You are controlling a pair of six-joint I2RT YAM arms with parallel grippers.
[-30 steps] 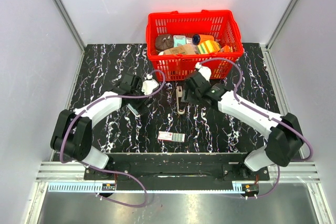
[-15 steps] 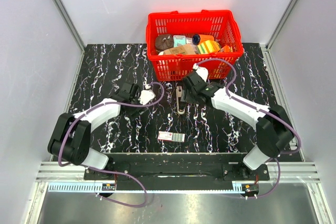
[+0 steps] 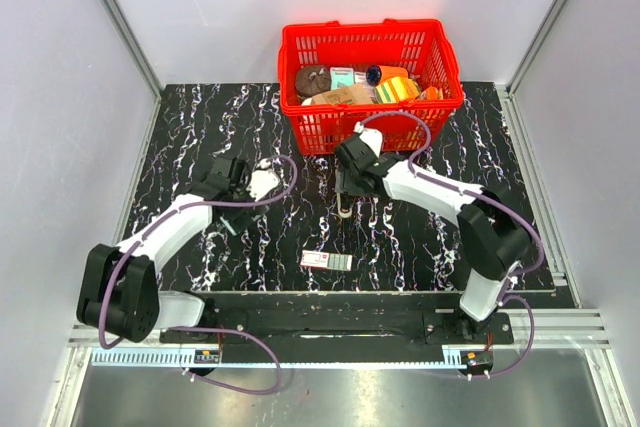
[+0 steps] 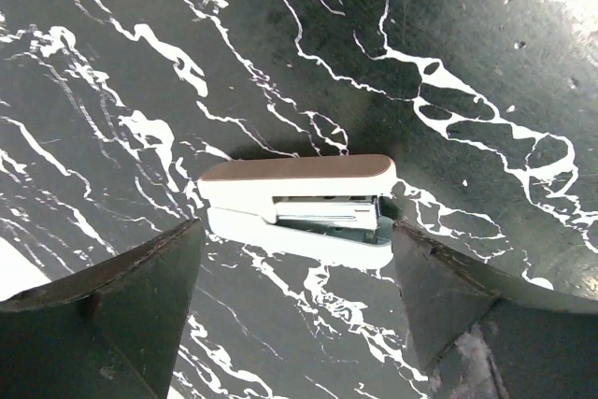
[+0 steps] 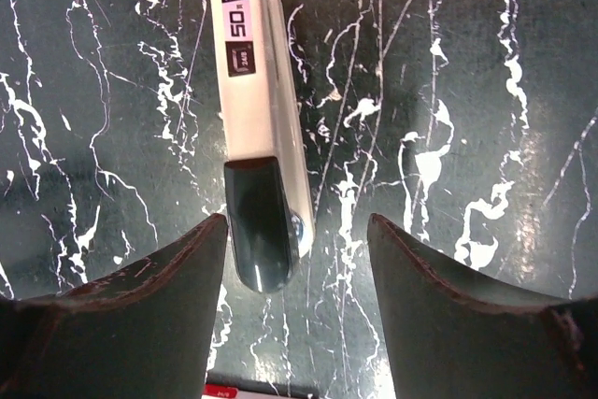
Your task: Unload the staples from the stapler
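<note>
Hovering low over the black marbled table (image 3: 420,237), the right gripper (image 5: 297,231) is holding its jaws wide apart and gripping nothing. The stapler (image 5: 260,128) is lying flat on the table right under it, with its dark rounded end reaching into the gap between the two fingers and its pale labelled body stretching away from them. It is sitting closer to one finger than the other, and I cannot tell whether it touches that finger. From above, the stapler (image 3: 343,195) is lying mid-table, just in front of the red basket (image 3: 372,27), which is packed with odds and ends. Over to the left, the left gripper (image 4: 296,231) is also spreading its jaws wide, empty, with a white stapler (image 4: 297,205) resting on its side crosswise just beyond the fingertips. A small red-and-white box (image 3: 327,261) is lying nearer the arm bases.
</note>
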